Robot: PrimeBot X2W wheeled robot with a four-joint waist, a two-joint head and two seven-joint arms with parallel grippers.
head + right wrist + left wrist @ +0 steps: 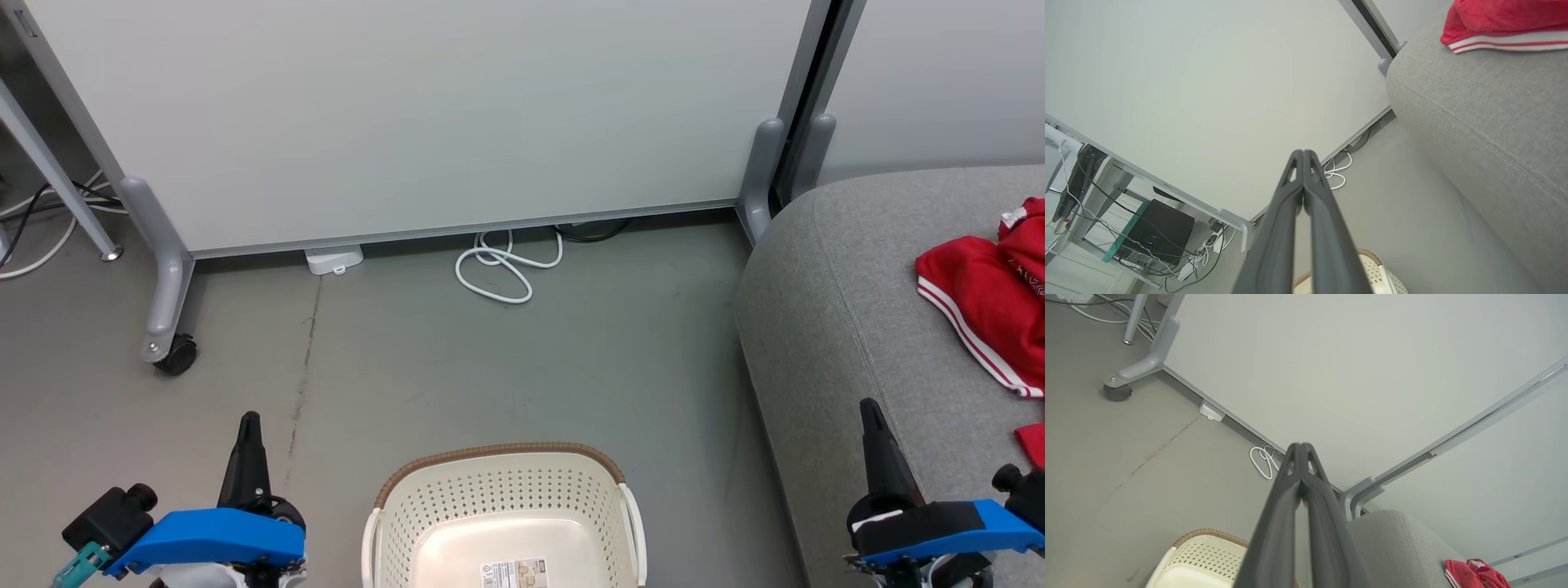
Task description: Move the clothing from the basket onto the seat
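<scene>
The cream-white basket [502, 506] stands on the floor at the bottom centre of the head view, with nothing inside but the label on its bottom. The red clothing [992, 294] with white stripes lies on the grey seat [849, 310] at the right; a second red piece [1033, 443] peeks in at the right edge. My left gripper [249, 420] is shut and holds nothing, left of the basket. My right gripper [869, 408] is shut and holds nothing, over the seat's front left part. The left wrist view shows the basket [1204, 555] and the clothing [1476, 575].
A white partition panel [424, 114] on grey wheeled feet stands behind the basket. A coiled white cable [498, 269] and a small white box [333, 260] lie on the floor at its base. A desk with cables and a dark box [1155, 228] stands beyond the panel.
</scene>
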